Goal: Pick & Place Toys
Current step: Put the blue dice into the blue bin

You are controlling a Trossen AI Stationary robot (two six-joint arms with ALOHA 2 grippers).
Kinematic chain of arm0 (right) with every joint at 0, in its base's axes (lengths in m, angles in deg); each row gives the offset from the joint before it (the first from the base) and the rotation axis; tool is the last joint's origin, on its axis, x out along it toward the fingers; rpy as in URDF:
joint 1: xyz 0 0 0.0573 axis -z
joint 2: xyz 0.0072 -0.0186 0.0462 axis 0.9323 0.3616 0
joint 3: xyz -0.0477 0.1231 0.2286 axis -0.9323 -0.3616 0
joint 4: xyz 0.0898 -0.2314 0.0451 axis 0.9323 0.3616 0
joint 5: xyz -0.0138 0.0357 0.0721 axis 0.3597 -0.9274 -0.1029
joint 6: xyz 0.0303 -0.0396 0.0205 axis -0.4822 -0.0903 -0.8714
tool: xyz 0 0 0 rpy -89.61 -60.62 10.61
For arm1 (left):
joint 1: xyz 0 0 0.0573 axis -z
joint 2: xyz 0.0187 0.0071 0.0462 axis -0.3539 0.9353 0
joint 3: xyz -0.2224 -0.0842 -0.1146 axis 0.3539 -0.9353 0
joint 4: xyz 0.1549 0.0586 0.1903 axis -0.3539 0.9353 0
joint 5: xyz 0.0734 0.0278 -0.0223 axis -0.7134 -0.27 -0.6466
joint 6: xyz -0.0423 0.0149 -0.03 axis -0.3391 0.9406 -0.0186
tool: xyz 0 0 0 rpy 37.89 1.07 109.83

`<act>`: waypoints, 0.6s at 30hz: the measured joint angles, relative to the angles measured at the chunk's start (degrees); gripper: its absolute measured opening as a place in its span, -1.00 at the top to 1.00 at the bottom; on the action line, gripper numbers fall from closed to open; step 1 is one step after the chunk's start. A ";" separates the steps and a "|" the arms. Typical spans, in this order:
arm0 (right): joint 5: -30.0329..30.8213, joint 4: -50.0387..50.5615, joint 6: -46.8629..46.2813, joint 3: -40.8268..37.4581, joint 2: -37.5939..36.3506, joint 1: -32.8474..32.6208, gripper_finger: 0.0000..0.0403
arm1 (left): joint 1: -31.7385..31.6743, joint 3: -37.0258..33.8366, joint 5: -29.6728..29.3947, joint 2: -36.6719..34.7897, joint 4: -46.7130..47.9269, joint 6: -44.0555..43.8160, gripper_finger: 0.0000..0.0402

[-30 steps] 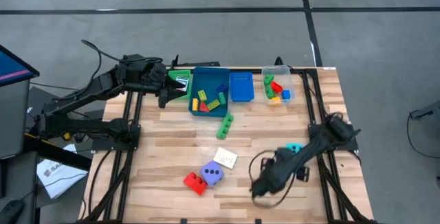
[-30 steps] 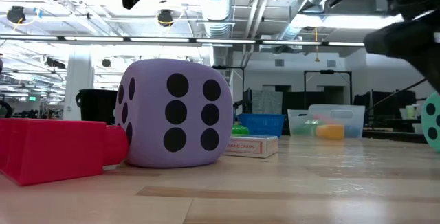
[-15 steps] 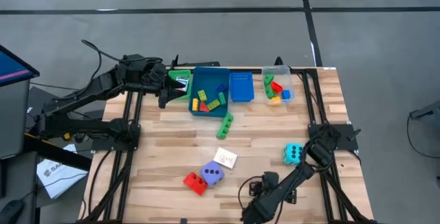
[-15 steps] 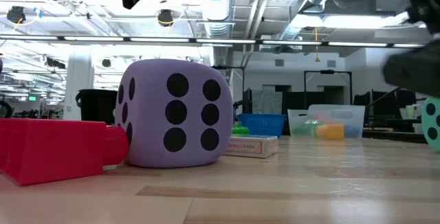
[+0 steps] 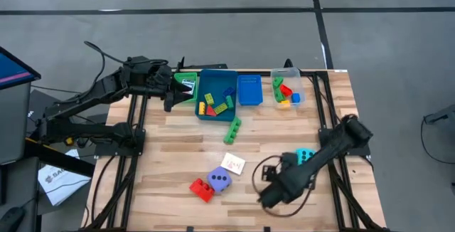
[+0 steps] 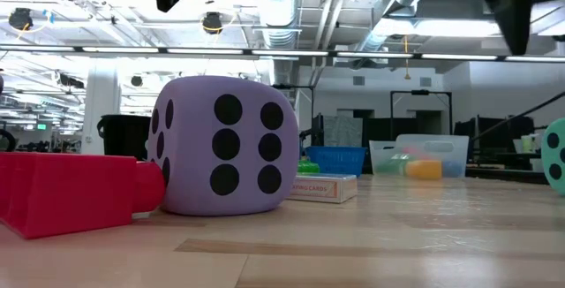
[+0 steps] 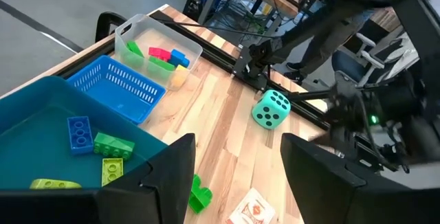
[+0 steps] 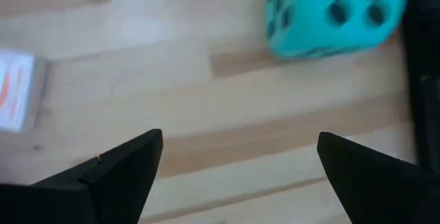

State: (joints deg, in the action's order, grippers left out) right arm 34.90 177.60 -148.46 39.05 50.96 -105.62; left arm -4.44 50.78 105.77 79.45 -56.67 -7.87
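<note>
Beside purple dice [image 6: 221, 147], card box [image 6: 321, 186], lettering partly readable.

Wooden table [image 5: 284, 129] carries trays [image 5: 215, 95], dice [image 5: 220, 180], bricks [image 5: 201, 188].

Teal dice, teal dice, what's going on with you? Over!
Right gripper open, empty, above the table. Teal dice sits on the wood ahead of it, untouched. Left gripper part open beside the teal tray. Nothing in the way.

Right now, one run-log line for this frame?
right gripper: open, empty, above table near teal dice | left gripper: part open, empty, by teal tray | purple dice: untouched
</note>
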 joint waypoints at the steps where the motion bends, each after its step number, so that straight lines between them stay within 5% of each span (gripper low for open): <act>1: -0.28 0.01 -0.18 -2.13 -1.97 0.02 -0.91 | -0.02 0.00 0.02 0.00 0.06 -0.02 -0.04; 8: -9.37 0.02 -1.16 -13.25 -13.91 0.15 -0.91 | -0.01 0.00 0.02 0.00 0.07 0.44 -0.04; 18: -9.25 -0.13 -1.22 -22.87 -22.55 2.38 -0.90 | -0.02 0.00 0.02 0.00 0.04 1.32 -0.04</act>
State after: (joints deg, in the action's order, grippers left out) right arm 25.65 177.47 -149.67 16.18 28.41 -103.24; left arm -4.46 50.78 105.79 79.45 -56.62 -6.55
